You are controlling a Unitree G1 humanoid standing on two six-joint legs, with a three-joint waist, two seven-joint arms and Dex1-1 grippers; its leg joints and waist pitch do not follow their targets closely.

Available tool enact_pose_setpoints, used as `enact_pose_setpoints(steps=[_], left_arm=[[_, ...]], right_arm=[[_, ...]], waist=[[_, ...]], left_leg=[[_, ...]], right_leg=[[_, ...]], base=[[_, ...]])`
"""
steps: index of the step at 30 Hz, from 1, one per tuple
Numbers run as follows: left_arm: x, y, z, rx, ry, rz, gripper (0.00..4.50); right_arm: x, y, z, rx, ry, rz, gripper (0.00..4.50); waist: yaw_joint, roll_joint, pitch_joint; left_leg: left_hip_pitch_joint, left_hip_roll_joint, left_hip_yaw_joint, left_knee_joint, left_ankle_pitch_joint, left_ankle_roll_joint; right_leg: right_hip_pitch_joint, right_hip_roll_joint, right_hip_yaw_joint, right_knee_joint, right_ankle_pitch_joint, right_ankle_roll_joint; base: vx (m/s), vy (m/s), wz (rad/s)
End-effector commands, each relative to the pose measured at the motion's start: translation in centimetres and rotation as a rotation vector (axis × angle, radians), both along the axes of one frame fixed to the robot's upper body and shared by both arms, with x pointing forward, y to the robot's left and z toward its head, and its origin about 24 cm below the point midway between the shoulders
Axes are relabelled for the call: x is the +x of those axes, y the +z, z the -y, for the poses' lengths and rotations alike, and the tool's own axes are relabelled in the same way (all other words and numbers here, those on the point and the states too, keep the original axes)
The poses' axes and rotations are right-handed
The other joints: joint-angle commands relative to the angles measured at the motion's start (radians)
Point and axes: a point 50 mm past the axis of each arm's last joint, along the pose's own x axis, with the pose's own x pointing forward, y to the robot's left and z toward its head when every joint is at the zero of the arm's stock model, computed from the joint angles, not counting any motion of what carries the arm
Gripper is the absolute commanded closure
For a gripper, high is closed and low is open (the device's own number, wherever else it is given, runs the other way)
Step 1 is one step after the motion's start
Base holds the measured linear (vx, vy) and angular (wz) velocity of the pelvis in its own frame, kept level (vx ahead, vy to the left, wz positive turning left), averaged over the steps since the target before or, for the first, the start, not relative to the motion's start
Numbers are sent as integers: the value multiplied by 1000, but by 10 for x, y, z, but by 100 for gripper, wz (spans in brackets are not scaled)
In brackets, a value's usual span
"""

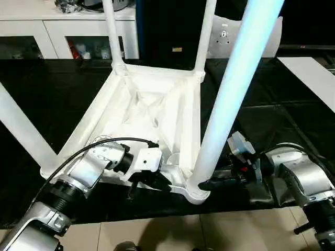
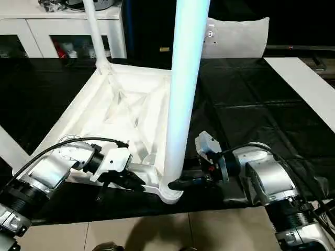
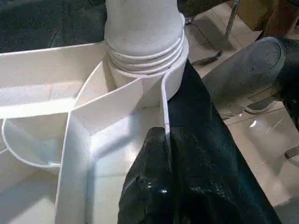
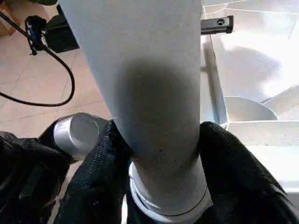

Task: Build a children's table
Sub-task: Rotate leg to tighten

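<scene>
The children's table (image 1: 157,112) lies upside down on the black-covered work table (image 1: 272,125), its cross-ribbed underside facing up and its near edge close to the work table's front edge. 4 legs stand in its corner sockets: 2 far legs (image 1: 205,34) rise at the tabletop's back corners, 1 leg (image 1: 21,130) leans outward at the tabletop's near-left corner, and the near-right leg (image 1: 233,94) rises tall from the socket at the tabletop's near-right corner, close to the camera. The left gripper (image 1: 152,180) sits at the tabletop's near edge, just left of that near-right socket; its fingers (image 3: 154,186) are pressed together on the thin white rim wall of the tabletop, pinching it, as the left wrist view shows right below the threaded base of the leg. The right gripper (image 4: 159,154) reaches in from the right of the near-right leg, level with the tabletop, and its 2 black fingers (image 4: 98,172) stand about half open on either side of the leg just above the socket collar, both pads against the tube, so the leg fills the gap between them. Behind the tabletop, beyond the work table, stands a white cabinet (image 1: 52,26), and tiled floor (image 1: 157,232) shows in front of the work table's near edge.
</scene>
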Motion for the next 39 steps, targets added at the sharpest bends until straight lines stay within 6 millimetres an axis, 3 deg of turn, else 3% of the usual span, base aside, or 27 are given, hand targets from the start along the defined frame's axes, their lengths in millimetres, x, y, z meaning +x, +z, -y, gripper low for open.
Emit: enact_pose_setpoints(steps=[1, 6, 10, 11, 13, 14, 15, 16, 17, 19, 20, 21, 23, 24, 25, 26, 27, 28, 29, 30, 31, 32, 33, 35, 36, 37, 39], left_arm=[[-4, 1, 10, -10, -79, -12, 450], [3, 1, 19, -85, 118, -33, 450], [4, 5, 28, -120, 215, -28, 450], [5, 7, 36, -151, 291, -33, 450], [5, 8, 38, -160, 310, -36, 450], [6, 8, 49, -189, 384, -43, 450], [6, 8, 49, -189, 384, -43, 450], [6, 9, 59, -207, 450, -48, 450], [7, 8, 66, -214, 492, -47, 450], [9, 8, 72, -222, 536, -43, 450], [16, 11, 84, -248, 654, -11, 450], [16, 11, 84, -248, 654, -11, 450], [25, 15, 93, -262, 767, 51, 450], [27, 16, 94, -267, 772, 64, 450], [27, 18, 95, -276, 770, 74, 450], [27, 20, 95, -277, 763, 80, 450], [27, 20, 95, -277, 763, 80, 450], [26, 20, 94, -272, 757, 81, 450], [25, 19, 92, -264, 748, 82, 450], [24, 17, 89, -254, 744, 83, 450], [23, 16, 86, -245, 735, 84, 450], [22, 15, 84, -240, 728, 83, 450], [21, 13, 82, -236, 724, 83, 450], [21, 11, 78, -227, 715, 83, 450], [21, 10, 76, -221, 709, 85, 450], [21, 10, 76, -221, 709, 85, 450], [20, 8, 68, -207, 670, 90, 450]], right_arm=[[-4, 3, -6, 48, 21, -15, 253], [-16, 3, -17, 172, -106, -23, 256], [-17, -1, -27, 160, -277, 20, 256], [-12, -7, -33, 129, -423, 27, 256], [-11, -8, -35, 118, -463, 25, 256], [-7, -9, -44, 117, -567, 34, 256], [-7, -9, -44, 117, -567, 34, 256], [-3, -9, -52, 115, -657, 43, 257], [0, -8, -56, 111, -717, 45, 257], [3, -9, -61, 104, -784, 41, 257], [17, -8, -70, 106, -981, 44, 257], [17, -8, -70, 106, -981, 44, 257], [29, -7, -78, 109, -1171, 45, 257], [30, -7, -80, 116, -1185, 50, 257], [31, -6, -82, 128, -1188, 58, 257], [30, -2, -83, 165, -1190, 72, 223], [30, -2, -83, 165, -1190, 72, 202], [30, -1, -81, 177, -1199, 86, 189], [30, 1, -77, 189, -1204, 103, 189], [30, 2, -72, 186, -1202, 127, 182], [29, 3, -65, 186, -1188, 155, 182], [28, 4, -61, 188, -1172, 167, 166], [27, 5, -56, 187, -1154, 188, 155], [25, 6, -47, 180, -1112, 220, 146], [23, 6, -41, 173, -1087, 235, 128], [23, 6, -41, 173, -1087, 235, 128], [16, 5, -25, 200, -1018, 183, 103]], waist=[[-1, 6, -68], [5, 2, -67], [-11, 4, -52], [-21, 3, -49], [-44, -1, -46], [-60, 9, -43], [-69, 8, -44], [-83, 13, -45], [-101, 22, -42], [-121, 41, -35], [-133, 40, -29], [-136, 41, -27], [-152, 32, -21], [-157, 33, -20], [-163, 34, -21], [-168, 43, -19], [-170, 45, -17], [-164, 49, -22], [-159, 37, -20], [-157, 24, -30], [-150, 19, -32], [-135, 19, -38], [-129, 23, -44], [-113, 25, -59], [-105, 29, -57], [-105, 29, -57], [-85, 22, -65]], left_leg=[[11, 34, -7, -76, -309, 29], [12, 36, -6, -79, -307, 26], [14, 24, -10, -80, -363, 11], [15, 19, -12, -78, -382, 5], [5, 8, -19, -73, -391, -7], [12, 7, -21, -70, -420, -11], [13, 6, -23, -68, -428, -9], [9, 5, -28, -68, -442, -3], [2, 15, -38, -78, -475, 2], [16, 38, -53, -95, -592, 7], [9, 53, -60, -112, -656, 2], [11, 55, -61, -117, -679, -4], [34, 31, -53, -97, -694, -10], [37, 24, -50, -86, -669, -6], [39, 18, -48, -78, -648, -5], [23, 19, -52, -76, -612, 3], [11, 30, -58, -88, -632, 6], [-12, 54, -75, -115, -663, 4], [4, 39, -65, -111, -652, -1], [30, -11, -41, -63, -501, 4], [7, -16, -40, -60, -414, 18], [-30, -6, -43, -73, -300, 44], [-30, -1, -42, -74, -259, 52], [-36, 14, -40, -66, -115, 90], [-26, 18, -34, -63, -118, 108], [-26, 18, -34, -63, -118, 108], [-30, 17, -28, -54, -53, 159]], right_leg=[[46, -57, 44, -74, -441, -165], [46, -55, 48, -72, -405, -172], [37, -55, 37, -96, -576, -102], [35, -55, 29, -107, -641, -71], [41, -52, 9, -122, -727, -12], [34, -50, -1, -136, -758, 11], [35, -49, -8, -140, -755, 16], [43, -48, -21, -148, -750, 28], [54, -48, -34, -148, -707, 21], [64, -45, -51, -147, -620, -1], [75, -43, -46, -124, -560, -14], [73, -44, -41, -118, -552, -19], [56, -46, -62, -150, -679, 17], [50, -51, -64, -159, -710, 25], [47, -56, -71, -168, -734, 34], [66, -63, -80, -173, -750, 64], [76, -64, -75, -157, -713, 60], [98, -68, -38, -101, -608, 38], [68, -70, -21, -123, -635, 17], [34, -87, -28, -161, -728, 1], [48, -92, -22, -154, -723, -6], [70, -83, -15, -136, -644, -12], [70, -81, -11, -131, -590, -23], [65, -63, 3, -84, -287, -119], [57, -61, 6, -81, -248, -162], [57, -61, 6, -81, -248, -162], [68, -63, 10, -60, -136, -207]], base=[[0, 0, 0], [0, 0, 0], [0, 0, 0], [0, 0, 0], [0, 0, 0], [-49, 22, -19], [0, 0, 0], [0, 0, 0], [0, 0, 0], [0, 0, 0], [0, 0, 0], [0, 0, 0], [0, 0, 0], [0, 0, 0], [0, 0, 0], [0, 0, 0], [0, 0, 0], [0, 0, 0], [54, -36, 10], [54, -36, 10], [102, -22, 3], [70, -17, -7], [70, -17, -7], [34, -10, 0], [65, -13, 3], [63, -1, 2], [68, -3, 0]])
